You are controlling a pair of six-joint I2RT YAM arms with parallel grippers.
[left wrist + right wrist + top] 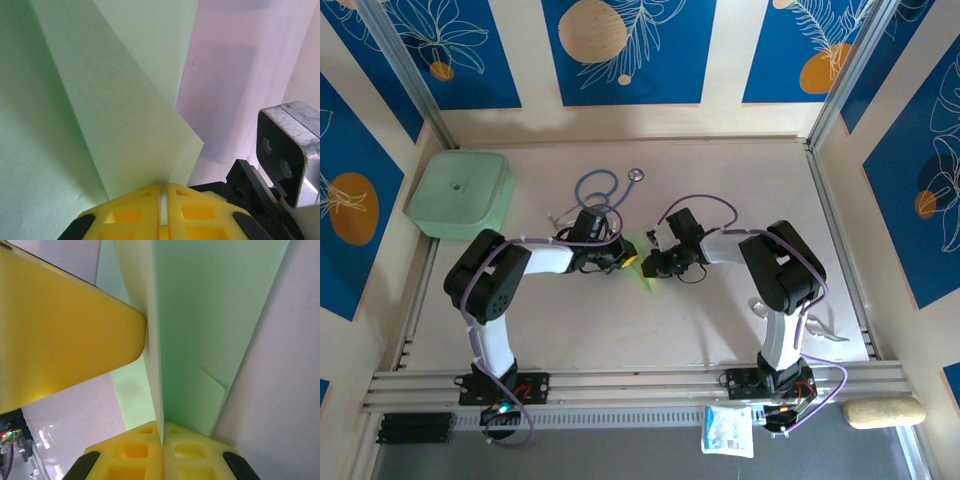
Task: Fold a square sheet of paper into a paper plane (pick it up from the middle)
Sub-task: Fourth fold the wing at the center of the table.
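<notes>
Pale green sheet of paper (643, 272): it sits between the two pincers, just nearer the arm bases than the blue stethoscope (598, 186), with one corner pointing further toward the bases.

Left pincer (629, 258): I read it as clamped on the sheet. In the left wrist view its yellow fingers (135, 212) stand almost together and the paper (125, 125) runs down into the thin slit between them (163, 192). The sheet is folded. A diagonal edge of an upper layer crosses a lower one and ends in a corner over the pale worktop (240, 75).

Right pincer (656, 263): also closed on the sheet, gripping it from the side opposite the left one. In the right wrist view the two yellow pads (190, 455) meet (162, 434) with the paper edge pinched between them. The sheet (205, 330) rises from the pads as a narrow doubled strip, with a small creased corner low on its right edge. A yellow finger of the left pincer (65, 340) presses against the strip's left face.

Both arms reach inward, so their pincers nearly touch on the near side of the stethoscope.

Mint-green box (460, 192): left of the stethoscope, by the left wall, well apart from the paper.

Worktop (720, 320): pale surface around the arms.
</notes>
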